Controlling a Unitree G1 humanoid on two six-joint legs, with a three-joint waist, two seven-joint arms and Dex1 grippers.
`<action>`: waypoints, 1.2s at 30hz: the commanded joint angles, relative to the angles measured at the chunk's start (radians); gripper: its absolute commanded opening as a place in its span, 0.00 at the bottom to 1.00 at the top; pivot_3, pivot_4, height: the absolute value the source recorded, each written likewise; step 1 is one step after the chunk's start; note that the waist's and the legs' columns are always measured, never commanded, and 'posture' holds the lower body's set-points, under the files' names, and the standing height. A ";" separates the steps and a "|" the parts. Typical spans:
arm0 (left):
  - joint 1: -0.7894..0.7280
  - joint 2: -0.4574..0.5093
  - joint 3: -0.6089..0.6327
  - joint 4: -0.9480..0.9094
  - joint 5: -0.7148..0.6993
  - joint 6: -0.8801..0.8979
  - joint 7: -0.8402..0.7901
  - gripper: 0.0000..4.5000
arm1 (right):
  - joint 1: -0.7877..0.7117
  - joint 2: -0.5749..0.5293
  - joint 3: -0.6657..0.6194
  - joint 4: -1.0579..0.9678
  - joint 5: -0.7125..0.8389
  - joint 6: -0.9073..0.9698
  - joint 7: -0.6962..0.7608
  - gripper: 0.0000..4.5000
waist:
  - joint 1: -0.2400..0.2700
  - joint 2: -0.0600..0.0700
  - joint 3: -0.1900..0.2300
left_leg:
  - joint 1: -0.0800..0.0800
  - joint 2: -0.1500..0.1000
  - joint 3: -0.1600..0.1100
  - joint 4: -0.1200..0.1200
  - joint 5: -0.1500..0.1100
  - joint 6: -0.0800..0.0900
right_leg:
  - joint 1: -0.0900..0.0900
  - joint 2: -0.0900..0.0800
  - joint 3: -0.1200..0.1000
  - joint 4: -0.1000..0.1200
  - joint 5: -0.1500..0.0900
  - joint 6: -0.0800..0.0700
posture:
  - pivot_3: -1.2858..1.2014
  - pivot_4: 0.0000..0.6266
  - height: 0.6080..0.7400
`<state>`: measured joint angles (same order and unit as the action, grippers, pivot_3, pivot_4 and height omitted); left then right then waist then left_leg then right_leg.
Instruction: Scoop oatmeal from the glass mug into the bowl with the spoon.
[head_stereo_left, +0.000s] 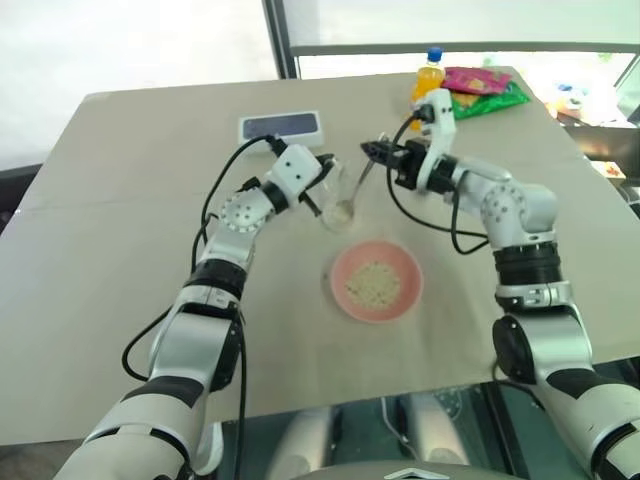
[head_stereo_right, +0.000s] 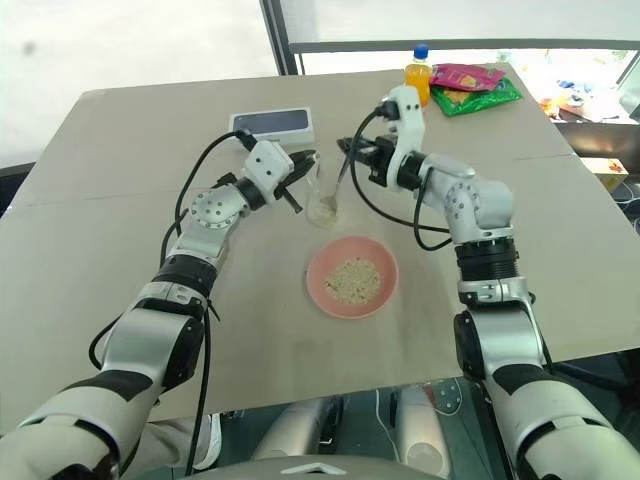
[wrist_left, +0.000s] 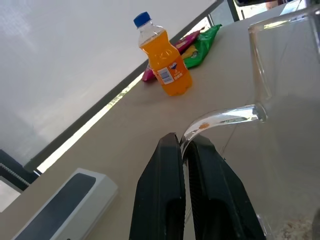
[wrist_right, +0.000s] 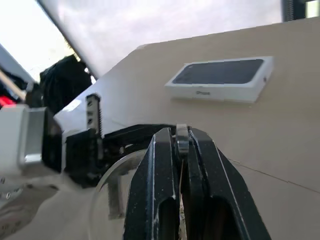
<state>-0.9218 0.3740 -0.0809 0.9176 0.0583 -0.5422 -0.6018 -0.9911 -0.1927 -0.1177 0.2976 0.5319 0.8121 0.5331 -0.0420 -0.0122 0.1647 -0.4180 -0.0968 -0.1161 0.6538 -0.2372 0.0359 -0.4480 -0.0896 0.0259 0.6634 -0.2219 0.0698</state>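
Nearest you sat the bowl (head_stereo_left: 377, 281); your left gripper (wrist_left: 186, 150) pinched the fragile glass mug (head_stereo_left: 335, 195) handle, right gripper (wrist_right: 178, 145) clamped the slippery spoon (head_stereo_left: 362, 178).

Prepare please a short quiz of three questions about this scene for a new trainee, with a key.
1. True or false: the bowl already holds some oatmeal.
2. What does the left gripper pinch? A) the rim of the bowl B) the handle of the glass mug C) the orange drink bottle
3. Fill in: the right gripper holds the ___, whose head points down into the mug.

Key
1. True: pale flakes lie in the pink bowl.
2. B
3. spoon
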 joint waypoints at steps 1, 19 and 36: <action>-0.012 -0.001 0.008 -0.008 0.006 -0.043 0.022 0.02 | -0.059 -0.005 -0.076 -0.012 0.048 0.025 -0.044 0.00 | -0.002 0.000 0.000 | 0.000 0.000 0.000 0.000 0.000 0.000 | 0.000 0.000 0.000 0.000 0.000 0.000 | 0.52 0.24 1.00; 0.018 -0.026 0.025 0.017 0.005 -0.045 0.084 0.02 | -0.110 0.025 -0.532 0.076 0.371 0.377 -0.562 0.00 | -0.002 0.000 0.000 | 0.000 0.000 0.001 0.000 0.000 0.000 | 0.000 -0.001 0.001 0.002 0.000 0.000 | 0.52 0.24 1.00; 0.042 -0.024 0.028 0.055 0.007 -0.092 0.087 0.02 | -0.181 -0.019 -0.651 0.144 0.546 0.413 -0.750 0.00 | -0.002 0.000 -0.001 | 0.001 0.000 0.003 0.003 0.000 0.001 | 0.000 0.000 0.003 0.007 0.000 0.000 | 0.52 0.24 1.00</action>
<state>-0.8872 0.3438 -0.0580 0.9665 0.0652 -0.6178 -0.5173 -1.1371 -0.1965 -0.7568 0.4533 1.0397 1.2265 -0.2088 -0.0442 -0.0123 0.1639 -0.4167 -0.0966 -0.1128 0.6567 -0.2372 0.0365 -0.4480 -0.0900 0.0290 0.6701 -0.2219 0.0698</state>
